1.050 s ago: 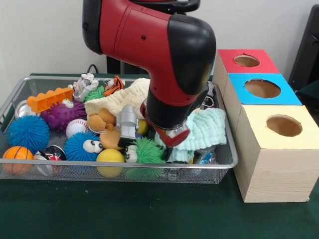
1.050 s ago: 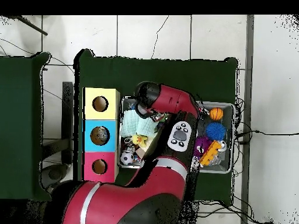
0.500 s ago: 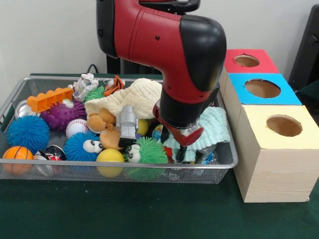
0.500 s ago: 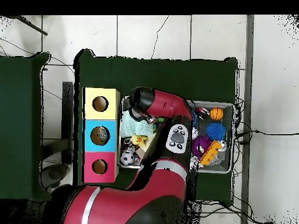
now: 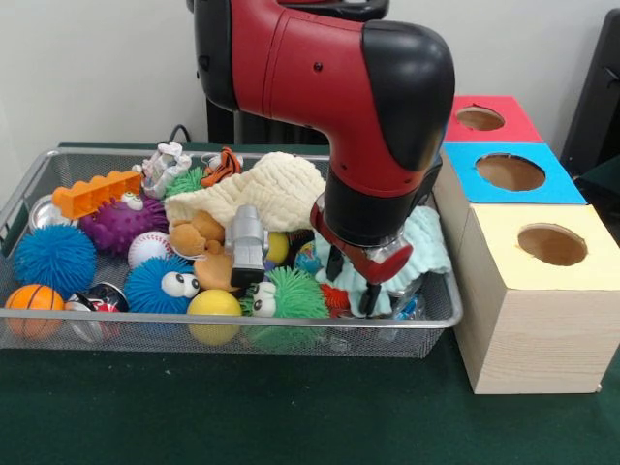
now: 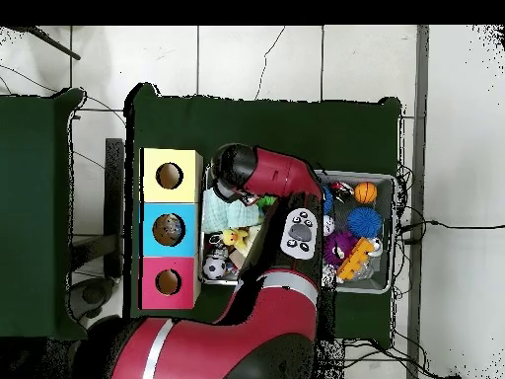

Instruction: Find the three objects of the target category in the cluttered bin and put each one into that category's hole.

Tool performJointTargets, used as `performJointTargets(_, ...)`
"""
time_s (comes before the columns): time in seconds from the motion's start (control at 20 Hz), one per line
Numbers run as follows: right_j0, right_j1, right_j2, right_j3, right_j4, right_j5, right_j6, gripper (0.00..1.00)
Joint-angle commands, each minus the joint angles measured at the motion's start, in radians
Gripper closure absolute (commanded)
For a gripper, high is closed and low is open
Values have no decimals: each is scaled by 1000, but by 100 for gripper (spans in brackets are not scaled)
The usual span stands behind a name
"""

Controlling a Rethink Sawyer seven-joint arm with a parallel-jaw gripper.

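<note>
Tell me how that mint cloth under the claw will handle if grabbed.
The mint cloth lies crumpled in folds, so it is probably floppy and light. It drapes over neighbouring toys in the wire bin, so lifting may drag some along. The claw looks open above it.

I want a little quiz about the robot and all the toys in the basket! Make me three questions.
1. True or false: the gripper hangs over the mint green cloth.
2. Which box is nearest the camera in the front view? A) red B) blue C) yellow
3. Fill in: the small ball at the wire bin's front left corner looks like a ____.

Key:
1. True; its fingers are apart, holding nothing.
2. C, the yellow box.
3. Basketball: the orange ball.
</note>
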Motion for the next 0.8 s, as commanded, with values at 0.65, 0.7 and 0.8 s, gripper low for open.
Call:
performJointTargets(0.65, 7, 41, 151, -30, 2, 66, 28, 0)
performJointTargets(0.7, 12, 49, 150, -38, 1, 61, 34, 0)
performJointTargets(0.8, 20, 62, 145, -55, 0, 59, 47, 0)
